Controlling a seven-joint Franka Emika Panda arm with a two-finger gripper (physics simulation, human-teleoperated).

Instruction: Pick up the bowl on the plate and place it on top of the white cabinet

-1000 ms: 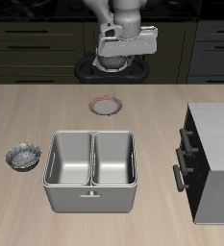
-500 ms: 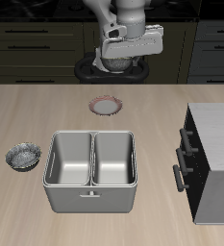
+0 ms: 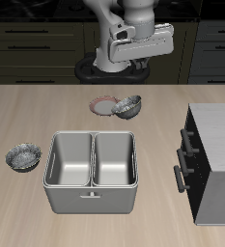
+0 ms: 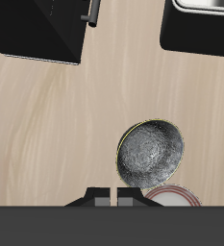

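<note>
**Bowl off the plate, tilted beside it**

Two bowls, one plate [image 3: 103, 104], one white cabinet [image 3: 218, 145]. The gripper [image 4: 116, 199] hangs above with jaws clenched together, grasping nothing. Below them the bowl [image 3: 128, 107] leans against the plate's rim; the other bowl [image 3: 23, 156] sits beside the grey tray [image 3: 92, 198].

White rounded arm [image 3: 119, 12], grey boxy tool [image 3: 135, 64], black base [image 3: 97, 68]

Exterior view: camera in front of and above the counter [image 3: 37, 116], facing the robot base at the back; part of the worktop is in frame, at moderate range. Wrist view: camera on the tool [image 4: 116, 198], looking straight down from well above the wood. Shared region: the bowl [image 3: 129, 106] [image 4: 152, 153] and plate [image 3: 105, 105] [image 4: 173, 198] beneath the tool, and the cabinet [image 3: 218, 145] [image 4: 37, 29].
</note>
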